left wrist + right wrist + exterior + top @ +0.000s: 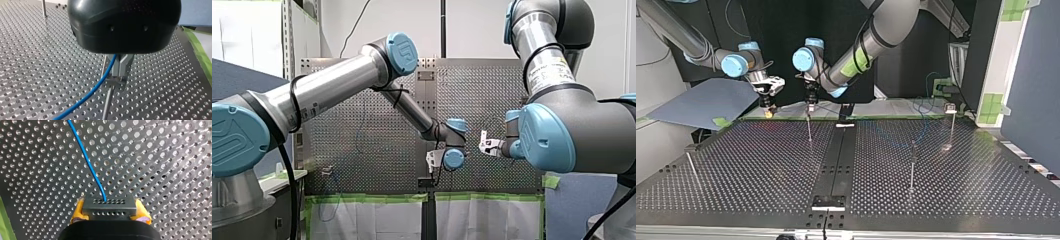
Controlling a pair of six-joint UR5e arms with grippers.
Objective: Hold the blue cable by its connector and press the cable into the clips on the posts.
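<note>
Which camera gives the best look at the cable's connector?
The right wrist view: the black connector sits close, clamped between yellow pads, with the blue cable leaving it. The top view leaves it too small to tell; the front and left wrist views don't show it.

A round blue joint cap (403, 51) on my left arm, upper middle of the front view, carries a raised looped logo that looks like the letters "UR". At the frame's left edge a larger blue cap (232, 142) shows part of the same mark. On my right arm's silver tube, upper right, sits a pale label (553, 70) with a yellow patch; its print is too small to read. The other views show no legible writing.
</note>
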